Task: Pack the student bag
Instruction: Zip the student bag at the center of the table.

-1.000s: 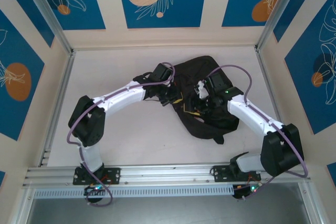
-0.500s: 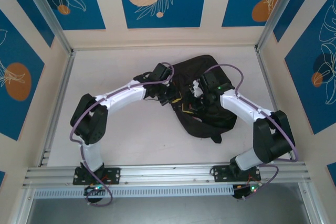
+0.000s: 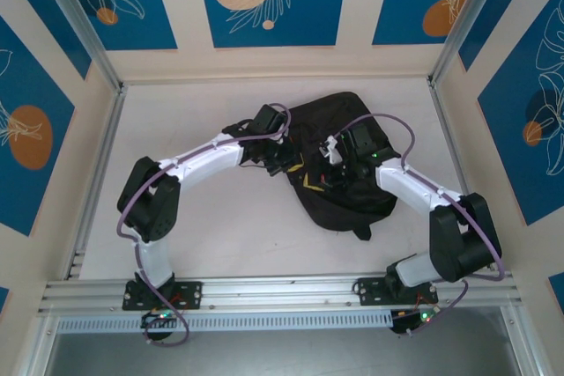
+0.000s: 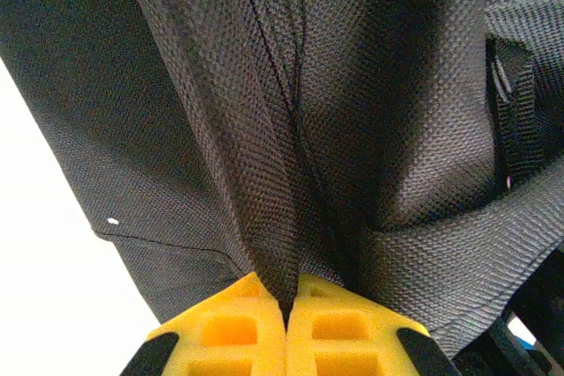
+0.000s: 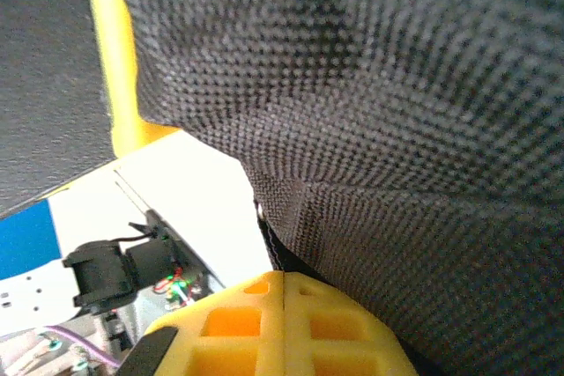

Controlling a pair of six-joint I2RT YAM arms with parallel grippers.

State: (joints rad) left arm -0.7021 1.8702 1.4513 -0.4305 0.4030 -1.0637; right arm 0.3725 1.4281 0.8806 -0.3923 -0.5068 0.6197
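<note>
One student bag (image 3: 339, 204) lies on the white tabletop (image 3: 220, 226), right of centre and toward the far wall, a crumpled black heap with a few yellow streaks showing at its middle. Two arms reach in to it, one from each side.

The left gripper (image 3: 284, 163) sits at the bag's left edge. In the left wrist view its two yellow fingers (image 4: 231, 330) are pressed together, pinching one upright fold of the black woven fabric (image 4: 379, 112) that rises out of the seam between them (image 4: 286, 310). One webbing strap (image 4: 520, 121) hangs at the right edge of that view, and bare tabletop shows at lower left.

The right gripper (image 3: 335, 173) rests on the middle of the bag, close to the left one but apart from it. In the right wrist view its two yellow fingers (image 5: 229, 323) are likewise closed tight (image 5: 284, 288), with one edge of the fabric (image 5: 397, 129) running down into the line where they meet. One yellow strip (image 5: 115, 59) crosses the upper left.
</note>
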